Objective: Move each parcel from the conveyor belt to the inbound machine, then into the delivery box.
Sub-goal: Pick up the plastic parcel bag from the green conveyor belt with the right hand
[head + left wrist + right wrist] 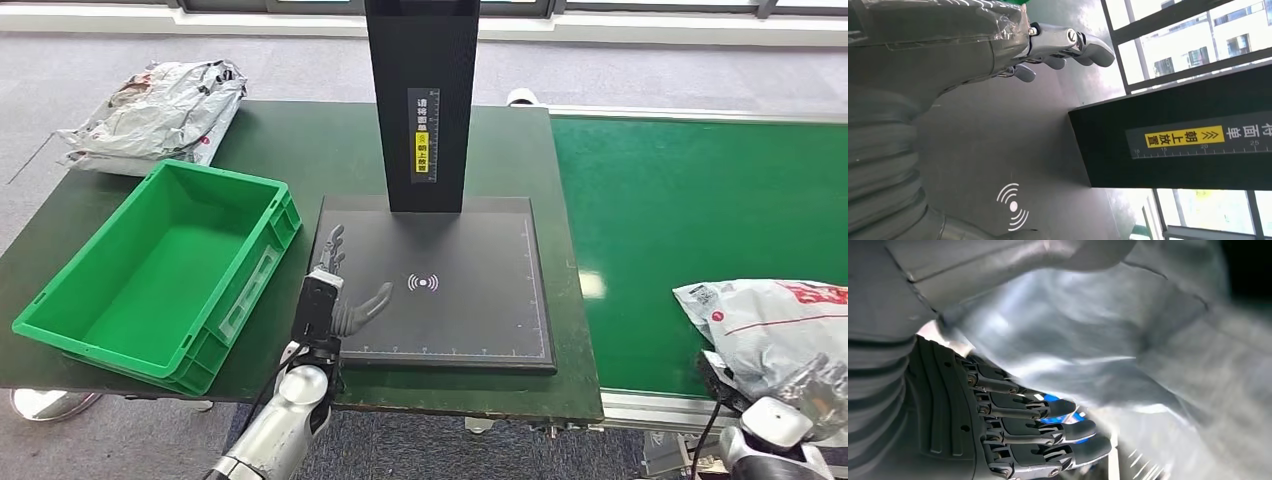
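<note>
The right hand (815, 385) sits low at the near edge of the green conveyor belt (690, 220), pushed up against a grey plastic parcel (775, 320); from behind the wrist its dark fingers (1048, 425) reach out side by side under the crinkled film and the thumb lies over the top of it, so it looks to be gripping the bag's near end, though the film hides where the tips actually close. That parcel lies on the belt near its near edge, at the right, its long axis running roughly along the belt, one end toward the scanner and the other running off to the right, a white label with red print facing up. The left hand (345, 295) hovers over the near-left corner of the inbound machine's black scan plate (470, 240), arm coming up from below, fingers spread and slightly curled, thumb pointing toward the white wireless mark (423, 283), holding nothing. The machine's black column (422, 100) rises from the plate's far edge, with a yellow sticker and ruler strip on its front. To the left, on the dark green table (300, 140), stands a green delivery box (160, 270), long axis running from near-left to far-right. A second grey parcel (155, 115) hangs over the table's far-left corner.
</note>
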Available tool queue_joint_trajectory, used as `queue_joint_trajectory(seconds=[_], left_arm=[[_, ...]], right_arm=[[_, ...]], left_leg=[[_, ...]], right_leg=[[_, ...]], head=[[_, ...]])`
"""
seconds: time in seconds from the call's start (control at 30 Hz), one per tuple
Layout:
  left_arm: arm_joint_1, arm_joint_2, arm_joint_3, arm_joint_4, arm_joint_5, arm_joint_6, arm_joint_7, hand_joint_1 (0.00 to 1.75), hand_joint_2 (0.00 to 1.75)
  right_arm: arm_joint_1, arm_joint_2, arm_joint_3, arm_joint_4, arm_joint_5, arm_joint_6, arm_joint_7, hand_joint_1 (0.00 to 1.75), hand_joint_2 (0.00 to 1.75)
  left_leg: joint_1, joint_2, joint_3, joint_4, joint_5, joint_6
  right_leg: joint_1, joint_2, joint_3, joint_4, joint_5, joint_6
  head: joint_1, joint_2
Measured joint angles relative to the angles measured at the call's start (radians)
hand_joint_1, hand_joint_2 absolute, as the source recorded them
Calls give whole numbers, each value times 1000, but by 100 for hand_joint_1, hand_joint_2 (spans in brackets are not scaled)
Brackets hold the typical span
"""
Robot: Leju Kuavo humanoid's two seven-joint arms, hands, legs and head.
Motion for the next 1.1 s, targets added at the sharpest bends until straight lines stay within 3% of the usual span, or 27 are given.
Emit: queue_joint_trajectory(seconds=[0.03,0.33,0.67,0.87,0.93,1.03,1.1], left_arm=[[-3,0,0,4,0,-1,0,0,175],[-12,0,0,21,0,1,1,0,175],[29,8,1,-38,-19,22,25,0,175],[57,10,12,-76,-29,33,29,0,175],[66,11,15,-87,-35,38,31,0,175],[74,10,18,-96,-50,48,32,0,175],[74,9,18,-99,-64,56,30,0,175]], right_arm=[[0,3,0,6,-7,26,-16,175,175],[-1,32,-14,24,-36,47,-69,175,175],[-25,79,-14,16,-78,-158,-124,175,175],[-33,106,-15,-32,-136,-317,-210,175,175],[-34,117,-16,-57,-186,-376,-265,175,175],[-34,155,-22,-135,-352,-490,-444,175,175],[-39,195,-25,-210,-448,-518,-540,175,175]], left_leg=[[0,0,0,0,0,0],[0,0,0,0,0,0],[0,0,0,0,0,0],[0,0,0,0,0,0],[0,0,-1,0,0,0],[0,1,-1,0,0,0],[0,2,0,0,0,0]], right_leg=[[0,0,0,0,0,0],[0,0,1,0,0,0],[0,0,1,0,0,0],[0,0,1,0,0,0],[0,0,1,0,0,0],[0,0,0,0,0,0],[0,1,0,0,0,0]], head=[[0,0],[0,0],[0,0],[0,0],[0,0],[0,0],[0,0]])
